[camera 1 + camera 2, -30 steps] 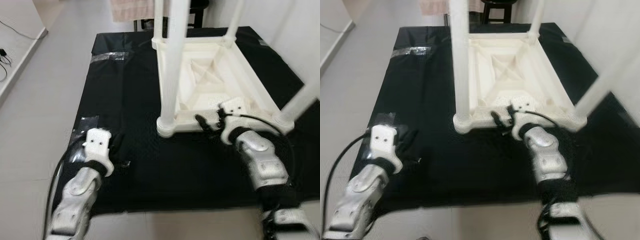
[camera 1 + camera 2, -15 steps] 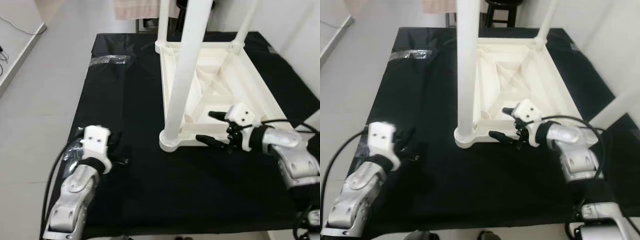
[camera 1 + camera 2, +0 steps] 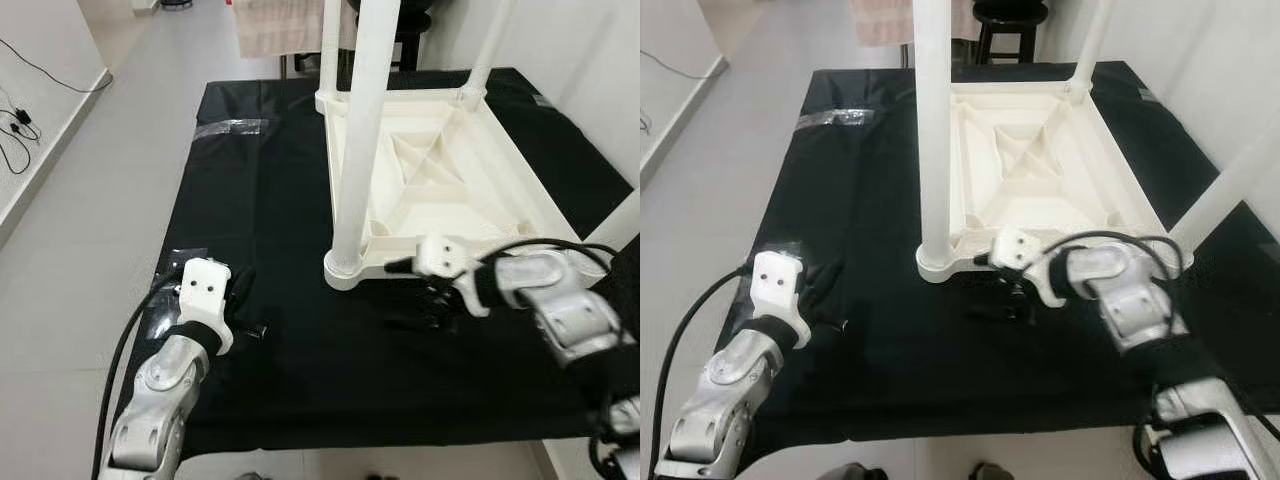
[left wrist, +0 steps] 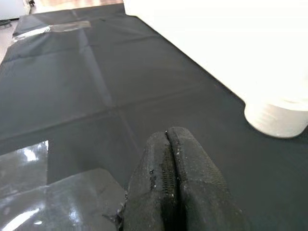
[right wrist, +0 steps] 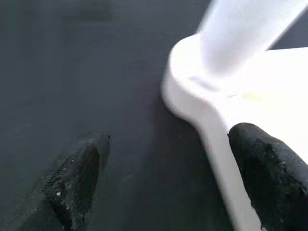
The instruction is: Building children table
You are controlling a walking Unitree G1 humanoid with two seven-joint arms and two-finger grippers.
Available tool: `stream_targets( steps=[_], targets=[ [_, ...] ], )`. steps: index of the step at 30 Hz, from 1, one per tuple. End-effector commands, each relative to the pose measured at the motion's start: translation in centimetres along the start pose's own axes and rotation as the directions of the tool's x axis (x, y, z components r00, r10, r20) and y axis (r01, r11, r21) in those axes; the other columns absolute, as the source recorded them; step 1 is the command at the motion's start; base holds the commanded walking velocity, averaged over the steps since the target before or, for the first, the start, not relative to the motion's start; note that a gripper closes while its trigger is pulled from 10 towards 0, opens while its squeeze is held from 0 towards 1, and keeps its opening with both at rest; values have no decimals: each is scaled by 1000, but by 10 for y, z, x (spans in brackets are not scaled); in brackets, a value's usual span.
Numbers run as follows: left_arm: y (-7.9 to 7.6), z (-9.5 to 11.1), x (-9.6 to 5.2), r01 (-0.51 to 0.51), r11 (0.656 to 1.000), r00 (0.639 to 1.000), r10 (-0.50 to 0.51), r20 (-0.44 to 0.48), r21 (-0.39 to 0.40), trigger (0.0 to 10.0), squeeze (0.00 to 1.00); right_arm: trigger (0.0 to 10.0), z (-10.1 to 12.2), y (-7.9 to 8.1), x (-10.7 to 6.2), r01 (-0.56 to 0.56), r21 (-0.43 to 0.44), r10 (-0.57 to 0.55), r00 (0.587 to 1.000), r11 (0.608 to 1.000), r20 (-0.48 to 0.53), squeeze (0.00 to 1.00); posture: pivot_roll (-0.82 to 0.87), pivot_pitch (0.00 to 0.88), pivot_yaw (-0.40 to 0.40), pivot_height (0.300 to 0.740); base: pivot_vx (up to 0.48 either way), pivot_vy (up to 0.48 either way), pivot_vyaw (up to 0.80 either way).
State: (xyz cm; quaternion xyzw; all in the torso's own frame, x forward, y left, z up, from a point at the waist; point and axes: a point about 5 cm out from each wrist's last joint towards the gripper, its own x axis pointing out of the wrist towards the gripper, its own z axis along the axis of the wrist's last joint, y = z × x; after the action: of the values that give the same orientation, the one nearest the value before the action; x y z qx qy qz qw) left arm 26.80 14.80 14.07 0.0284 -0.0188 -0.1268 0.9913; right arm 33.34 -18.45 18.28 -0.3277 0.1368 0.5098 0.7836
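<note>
A white children's table (image 3: 520,190) lies upside down on a black mat (image 3: 260,200), legs pointing up. Its near left leg (image 3: 362,130) rises from the front corner (image 5: 192,96). My right gripper (image 3: 405,295) is open at the table's front rim, just right of that corner and pointing left. In the right wrist view one fingertip (image 5: 269,173) is over the rim's table side and the other (image 5: 77,178) over the mat. My left gripper (image 4: 168,159) is shut on nothing, resting low over the mat's front left (image 3: 243,290).
Clear tape lies on the mat beside my left gripper. Tape (image 3: 230,127) holds the mat's far left. A stool (image 3: 1010,15) and a hanging cloth (image 3: 275,25) stand behind. Bare floor (image 3: 90,200) runs along the left.
The right arm has swung out to the right and turned its open gripper leftward, then dropped down to the front rim by the corner. The left gripper stays shut in place.
</note>
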Motion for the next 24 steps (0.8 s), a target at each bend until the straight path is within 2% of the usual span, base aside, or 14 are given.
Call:
stream_targets(
  steps=[1,7,12,13,15,16,17,18,19,20,24],
  targets=[
    [0,-4,-2,11,1000,1000,-11,-25,22,10000,0,10000,-2,-1,4,10,-12,-10,1000,1000,-22,0,37,139,-2,740,0,0,0],
    [-1,-4,-3,13,1000,1000,-12,-27,26,10000,0,10000,8,-7,0,-40,-7,40,999,999,28,0,38,147,-6,740,0,0,0],
    [-1,-5,-3,11,1000,1000,-11,-30,26,10000,0,10000,-1,-10,-1,-57,-26,54,993,998,-109,0,38,150,-7,740,0,0,0],
    [-1,-5,-3,11,1000,1000,-11,-30,26,10000,0,10000,-1,-10,-1,-57,-26,54,993,998,-109,0,38,150,-7,740,0,0,0],
    [-1,-5,-3,11,1000,1000,-10,-30,29,10000,0,10000,-14,-9,1,-105,-45,91,966,993,-243,0,41,149,-9,740,0,0,0],
    [-1,-5,-3,11,1000,1000,-10,-30,29,10000,0,10000,-14,-9,1,-105,-45,91,966,993,-243,0,41,149,-9,740,0,0,0],
    [-1,-5,-3,10,999,1000,-9,-30,31,10000,0,9686,-20,-10,3,-113,-63,89,948,992,-306,0,42,150,-11,740,0,0,0],
    [-1,-5,-3,7,999,1000,-6,-30,34,10000,0,5804,-23,-14,5,-105,-78,72,935,991,-349,0,43,149,-12,740,0,0,0],
    [-1,-5,-3,7,999,1000,-6,-30,34,10000,0,5804,-23,-14,5,-105,-78,72,935,991,-349,0,43,149,-12,740,0,0,0],
    [-1,-5,-3,5,999,1000,-4,-29,36,10000,0,0,-23,-17,7,-93,-91,53,928,991,-368,0,43,149,-12,740,0,0,0],
    [-1,-4,-3,2,999,1000,0,-29,41,10000,0,0,-13,-20,14,-83,-112,41,942,990,-333,0,50,149,-17,740,0,0,0]
  ],
)
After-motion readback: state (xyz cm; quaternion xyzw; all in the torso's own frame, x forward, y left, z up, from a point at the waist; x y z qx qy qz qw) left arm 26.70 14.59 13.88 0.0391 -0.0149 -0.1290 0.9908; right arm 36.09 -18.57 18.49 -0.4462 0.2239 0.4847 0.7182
